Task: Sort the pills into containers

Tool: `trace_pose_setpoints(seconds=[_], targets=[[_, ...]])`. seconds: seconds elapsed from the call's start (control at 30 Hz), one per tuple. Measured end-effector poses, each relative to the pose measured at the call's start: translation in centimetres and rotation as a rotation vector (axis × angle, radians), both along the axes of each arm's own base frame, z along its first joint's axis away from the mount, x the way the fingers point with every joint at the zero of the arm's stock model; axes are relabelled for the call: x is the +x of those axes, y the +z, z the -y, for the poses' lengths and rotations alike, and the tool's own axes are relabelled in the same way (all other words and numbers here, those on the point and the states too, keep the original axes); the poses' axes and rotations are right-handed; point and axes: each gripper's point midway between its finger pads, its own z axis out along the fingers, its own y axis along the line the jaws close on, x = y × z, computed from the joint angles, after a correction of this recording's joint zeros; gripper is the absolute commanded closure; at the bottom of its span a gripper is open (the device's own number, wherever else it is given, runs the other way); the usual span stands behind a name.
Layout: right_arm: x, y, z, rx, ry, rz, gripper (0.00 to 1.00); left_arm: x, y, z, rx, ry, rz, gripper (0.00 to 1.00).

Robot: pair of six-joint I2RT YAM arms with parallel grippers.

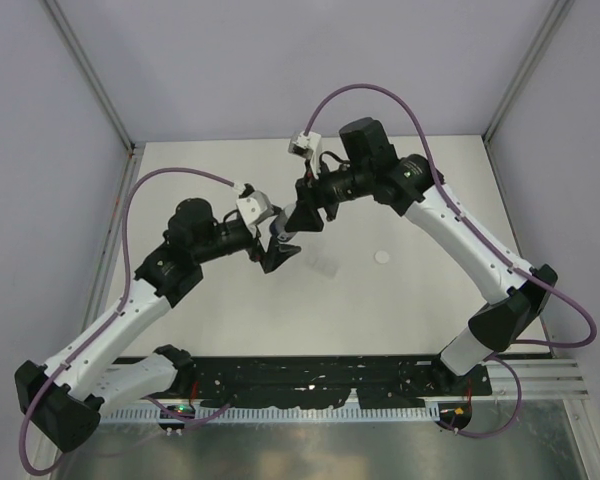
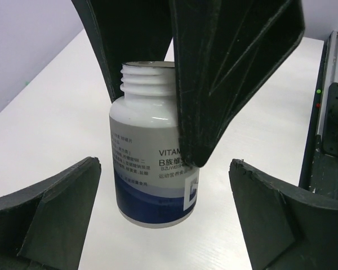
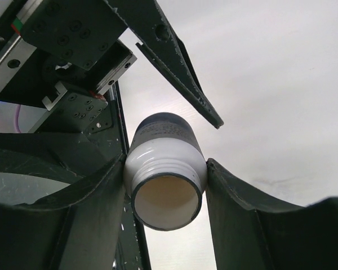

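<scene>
Holding the uncapped white plastic bottle with the blue label (image 2: 149, 169) by its body, the right gripper (image 3: 166, 163) has its jaws clamped on it, and the open mouth faces that wrist's camera. The left gripper (image 2: 164, 163) brackets the bottle's body with jaws wide apart, touching nothing. This looks like preparing the opened container; no pills are visible. Next, the left gripper probably needs to close on the bottle and the right to let go; the small white round disc (image 1: 383, 257) on the white table is likely its cap
</scene>
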Motion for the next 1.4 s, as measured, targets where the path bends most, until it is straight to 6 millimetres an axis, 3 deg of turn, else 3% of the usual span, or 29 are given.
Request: trace_pose_setpoints(seconds=[0.33, 0.77, 1.4], targets=[[-0.3, 4.0, 0.0, 0.111, 0.013, -0.042, 0.94, 0.5, 4.2, -1.6, -0.111, 0.061, 0.067, 0.00], [-0.3, 7.6, -0.1, 0.258, 0.045, -0.139, 0.94, 0.7, 7.2, -1.6, -0.263, 0.025, 0.071, 0.03], [0.1, 7.1, -0.3, 0.302, 0.052, -0.213, 0.94, 0.1, 7.1, -1.1, -0.317, -0.012, 0.037, 0.28]])
